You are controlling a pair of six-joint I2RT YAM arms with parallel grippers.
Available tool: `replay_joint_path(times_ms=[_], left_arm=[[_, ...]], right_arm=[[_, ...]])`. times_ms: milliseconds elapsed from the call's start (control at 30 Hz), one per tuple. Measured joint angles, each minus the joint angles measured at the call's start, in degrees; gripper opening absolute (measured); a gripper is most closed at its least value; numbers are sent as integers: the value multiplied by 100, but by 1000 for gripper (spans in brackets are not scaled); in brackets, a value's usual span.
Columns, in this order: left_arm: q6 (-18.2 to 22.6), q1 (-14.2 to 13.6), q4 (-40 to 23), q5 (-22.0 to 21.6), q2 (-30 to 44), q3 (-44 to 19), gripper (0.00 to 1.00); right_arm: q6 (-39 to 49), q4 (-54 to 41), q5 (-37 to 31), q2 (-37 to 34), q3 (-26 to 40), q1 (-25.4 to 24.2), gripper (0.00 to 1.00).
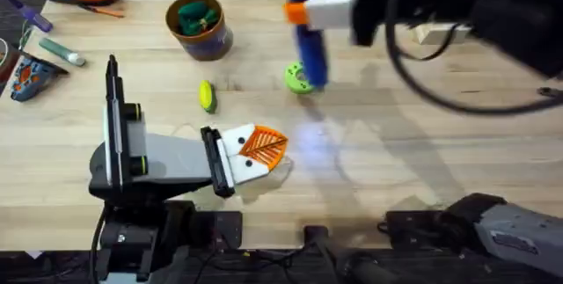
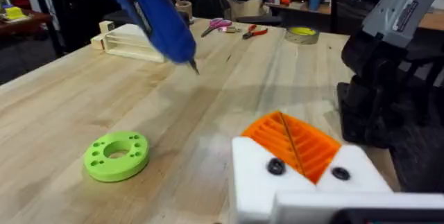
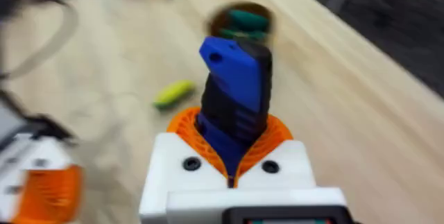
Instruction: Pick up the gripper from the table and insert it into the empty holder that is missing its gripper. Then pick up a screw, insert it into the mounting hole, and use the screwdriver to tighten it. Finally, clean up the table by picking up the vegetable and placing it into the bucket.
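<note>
Screwdriver (image 3: 236, 99), blue, pen-shaped: pinched upright in right gripper (image 3: 232, 158), aloft over the table (image 1: 422, 170).
Rigid, smooth plastic, likely top-heavy; best taken mid-barrel, as now. Left gripper (image 2: 295, 144) pads pressed together, holding nothing, near the green disc (image 2: 116, 156).

Blue screwdriver (image 3: 236, 92); yellow-green vegetable (image 1: 207, 96) (orange ribbed pads (image 2: 295, 143)).

Green disc (image 1: 298, 77) blocks centre (right side open)

The right pincer (image 3: 232, 151) clamps the blue screwdriver (image 3: 236, 92) upright, with the vegetable (image 3: 173, 93) and bucket (image 3: 239, 23) beyond.
</note>
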State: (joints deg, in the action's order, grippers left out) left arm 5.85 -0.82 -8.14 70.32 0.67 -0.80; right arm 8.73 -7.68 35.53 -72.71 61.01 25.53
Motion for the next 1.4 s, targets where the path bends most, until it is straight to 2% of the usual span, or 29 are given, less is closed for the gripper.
replay_joint_path(times_ms=[200,367,567,733,867,1167,1400], left_arm=[[0,0,0,0,0,0,14],[0,0,0,-2,0,0,14],[0,0,0,0,0,0,14],[0,0,0,0,0,0,14],[0,0,0,-1,0,0,14],[0,0,0,0,0,0,14],[0,0,0,-2,0,0,14]], right_arm=[[1186,-1340,-855,0,812,-725,26],[2192,-1542,-1215,0,1069,-1122,26],[3682,-2498,-2002,-34,1091,-1221,26],[4876,-3153,-2541,-430,1106,-1278,26],[5848,-3709,-2716,-958,1106,-1365,26],[7818,-4233,-2848,-1889,1110,-1709,26],[8840,-4262,-2868,-2511,1110,-1763,26]])
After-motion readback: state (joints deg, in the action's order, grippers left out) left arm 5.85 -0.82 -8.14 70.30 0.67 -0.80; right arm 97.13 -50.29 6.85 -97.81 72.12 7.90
